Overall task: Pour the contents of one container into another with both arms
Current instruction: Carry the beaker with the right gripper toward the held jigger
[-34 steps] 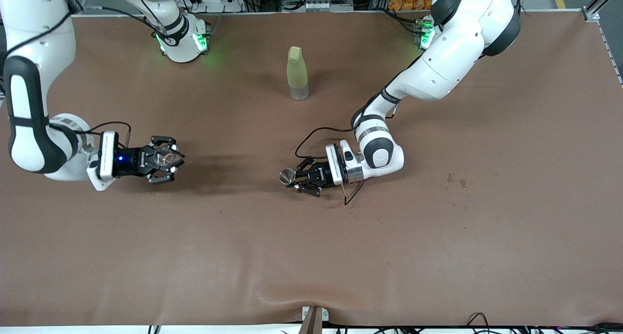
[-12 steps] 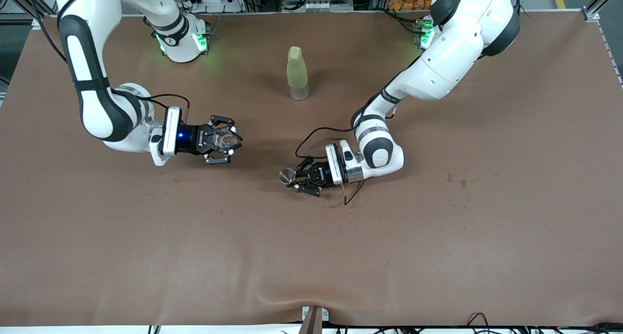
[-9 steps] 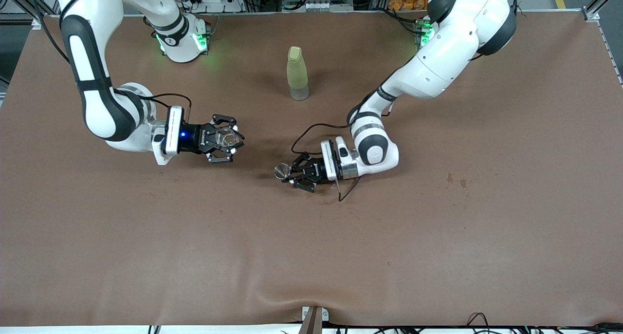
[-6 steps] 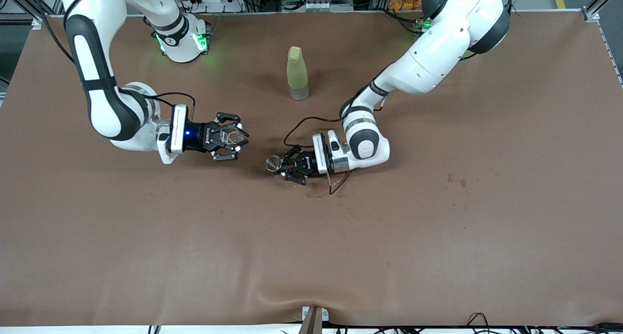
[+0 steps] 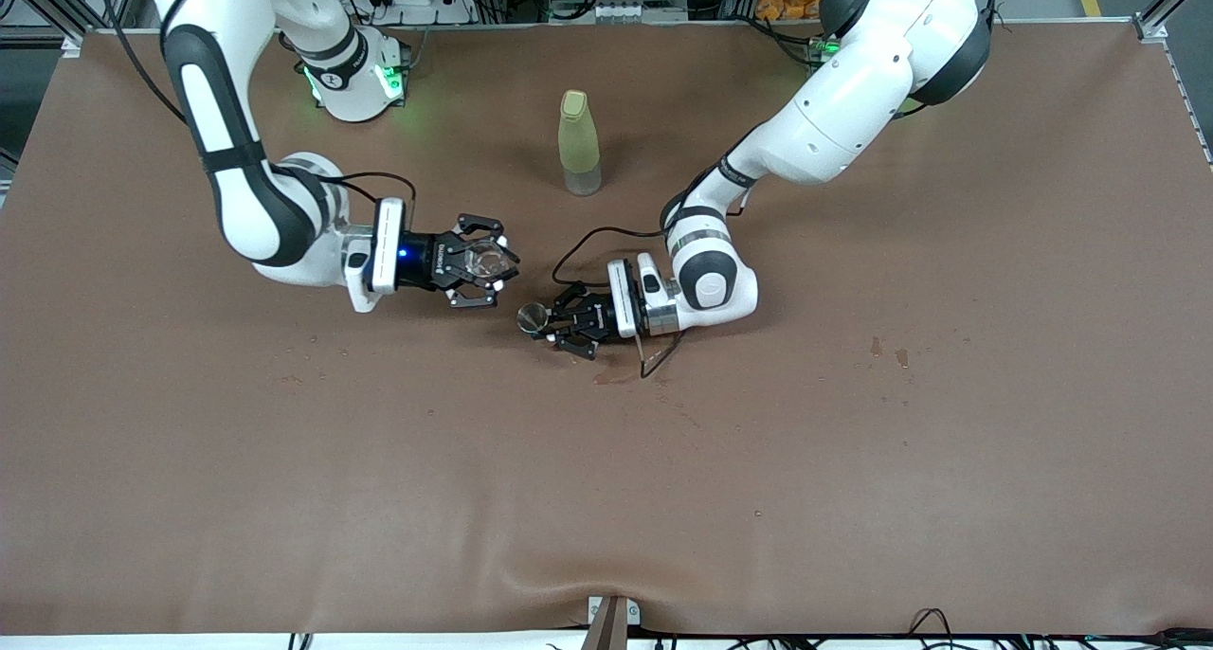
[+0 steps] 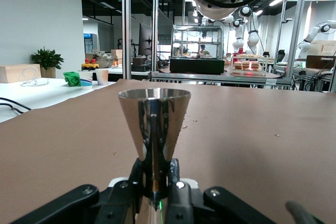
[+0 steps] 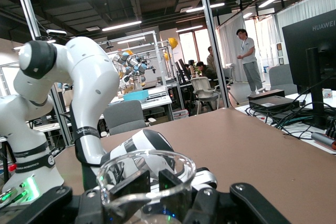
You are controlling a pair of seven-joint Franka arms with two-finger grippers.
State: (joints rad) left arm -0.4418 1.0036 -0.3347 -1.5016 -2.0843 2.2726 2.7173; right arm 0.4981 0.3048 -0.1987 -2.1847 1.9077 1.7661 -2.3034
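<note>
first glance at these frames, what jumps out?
Two white arms converge mid-table, cups almost meeting: the right gripper holds the clear cup, the left gripper holds the metal jigger upright. A yellow-green bottle stands alone, farther from the front camera.

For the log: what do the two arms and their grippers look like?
Both are glossy white jointed arms with black joint bands and loose black cables. The right gripper and left gripper are black, fingered, on white wrist blocks; the right's shows a blue light. Both bases glow green.
</note>
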